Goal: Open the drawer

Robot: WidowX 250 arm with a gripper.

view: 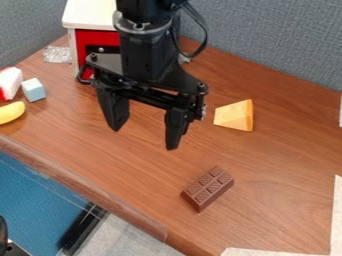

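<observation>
Camera view: drawer-opening task, judged to be at its outset. The white-topped cabinet (90, 14) stands at the upper left of the tabletop (280, 160); the drawer (95, 38), taken here to be the part with the red front, is set in it below the white top. From where I stand the arm (141, 57) partly covers that front, so whether the drawer is fully closed cannot be told; no pulled-out tray can be made out. The hand (145, 135) points downward with its two fingers spread well apart and nothing between them. It hangs in front of the cabinet, to the right of it in the view, and its fingertips do not hold any part of the drawer.

Done, as far as can be seen: nothing that counts as opening. Left, in my judgement: bringing the fingers to the drawer's front, gaining a hold or a hook on it, and drawing it out.

Other items: a chocolate bar (208, 188) lies nearer the viewer; a cheese wedge (234, 116) sits to the right of the hand; a pale blue block (33, 90) and a yellow banana-like piece (11, 112) lie at the left edge, well apart from the fingertips.
</observation>
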